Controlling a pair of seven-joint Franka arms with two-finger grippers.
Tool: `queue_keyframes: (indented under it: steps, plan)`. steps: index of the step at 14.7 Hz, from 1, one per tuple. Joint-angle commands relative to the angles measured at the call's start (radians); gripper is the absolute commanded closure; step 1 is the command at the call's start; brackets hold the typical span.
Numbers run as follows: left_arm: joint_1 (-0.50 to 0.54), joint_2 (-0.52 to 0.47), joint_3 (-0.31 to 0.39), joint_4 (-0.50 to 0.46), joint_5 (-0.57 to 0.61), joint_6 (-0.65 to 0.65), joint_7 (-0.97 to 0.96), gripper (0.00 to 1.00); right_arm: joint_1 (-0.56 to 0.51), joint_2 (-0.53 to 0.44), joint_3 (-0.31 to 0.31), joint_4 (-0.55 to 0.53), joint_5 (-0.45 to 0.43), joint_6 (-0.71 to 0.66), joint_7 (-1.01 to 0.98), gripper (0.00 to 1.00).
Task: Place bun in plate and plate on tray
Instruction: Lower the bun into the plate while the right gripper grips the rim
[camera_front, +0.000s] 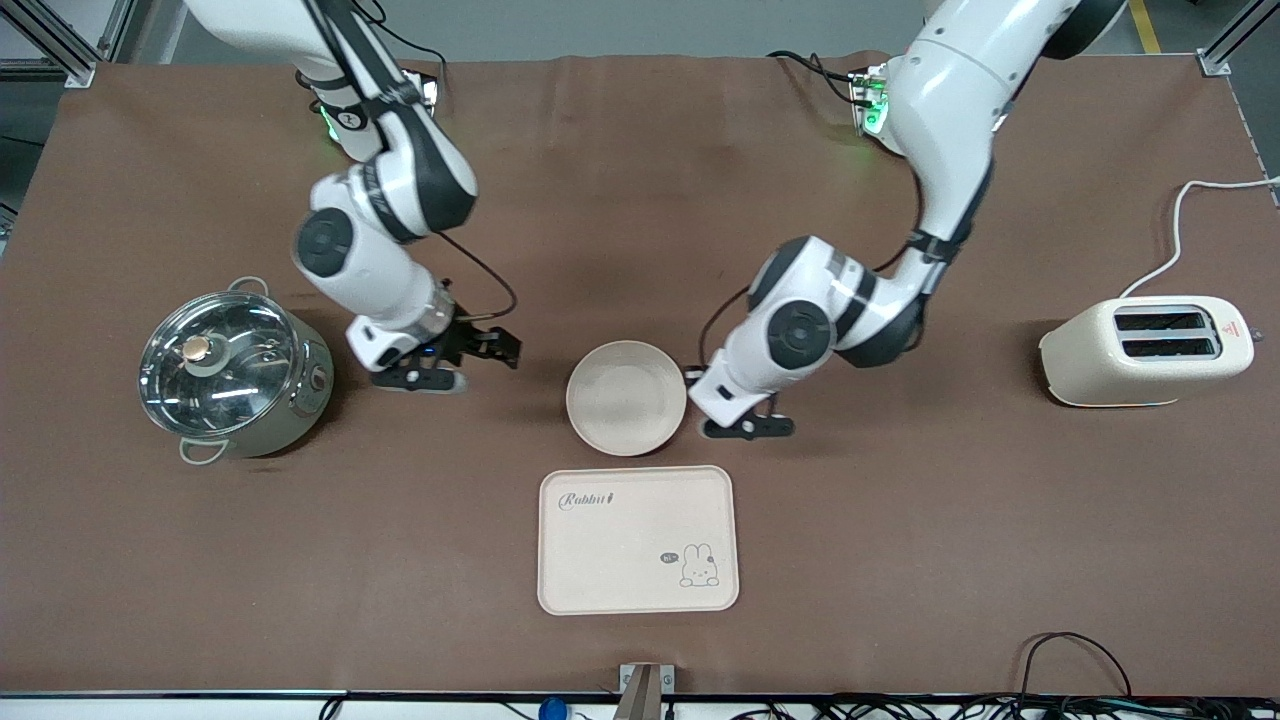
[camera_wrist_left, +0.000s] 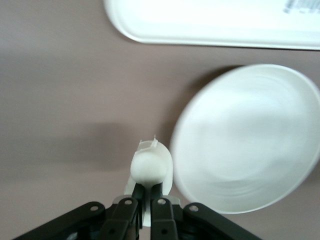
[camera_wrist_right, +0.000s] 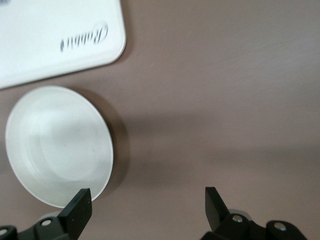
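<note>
My left gripper (camera_front: 745, 428) is shut on the bun (camera_wrist_left: 149, 165), a small pale lump between its fingertips. It hangs low over the bare table, just beside the plate's rim on the side toward the left arm's end. The hand hides the bun in the front view. The round cream plate (camera_front: 626, 397) is empty and also shows in the left wrist view (camera_wrist_left: 245, 140) and the right wrist view (camera_wrist_right: 57, 145). The rabbit-print tray (camera_front: 638, 539) lies nearer the front camera than the plate. My right gripper (camera_front: 440, 378) is open and empty, between the pot and the plate.
A steel pot with a glass lid (camera_front: 230, 370) stands toward the right arm's end. A cream toaster (camera_front: 1150, 350) with a white cord stands toward the left arm's end. Brown tabletop lies around the tray.
</note>
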Motion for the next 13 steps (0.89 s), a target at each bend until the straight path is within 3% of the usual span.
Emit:
queue_keyframes:
  steps: [1, 2, 4, 6, 7, 8, 10, 13]
  plan:
    - [-0.028, 0.046, 0.007, 0.04, -0.058, 0.071, -0.035, 0.99, 0.102, 0.131, -0.011, 0.006, 0.086, 0.181, 0.005, 0.0]
    - [-0.039, 0.056, 0.007, 0.04, -0.084, 0.118, -0.057, 0.98, 0.13, 0.18, -0.011, 0.009, 0.133, 0.266, 0.005, 0.0]
    - [-0.056, 0.095, 0.007, 0.038, -0.129, 0.22, -0.104, 0.86, 0.156, 0.214, -0.011, 0.023, 0.17, 0.297, 0.005, 0.0]
    - [-0.067, 0.114, 0.007, 0.038, -0.128, 0.251, -0.101, 0.42, 0.162, 0.24, -0.011, 0.053, 0.172, 0.303, 0.011, 0.05]
    - [-0.065, 0.111, 0.009, 0.04, -0.125, 0.251, -0.091, 0.07, 0.174, 0.272, -0.011, 0.079, 0.172, 0.303, 0.043, 0.11]
    - [-0.065, 0.108, 0.01, 0.04, -0.117, 0.251, -0.092, 0.0, 0.184, 0.28, -0.011, 0.095, 0.172, 0.3, 0.072, 0.18]
    - [-0.068, 0.1, 0.012, 0.04, -0.111, 0.251, -0.095, 0.0, 0.182, 0.28, -0.012, 0.098, 0.172, 0.294, 0.083, 0.23]
    - [-0.05, 0.07, 0.02, 0.04, -0.065, 0.22, -0.092, 0.0, 0.178, 0.28, -0.012, 0.095, 0.172, 0.292, 0.083, 0.49]
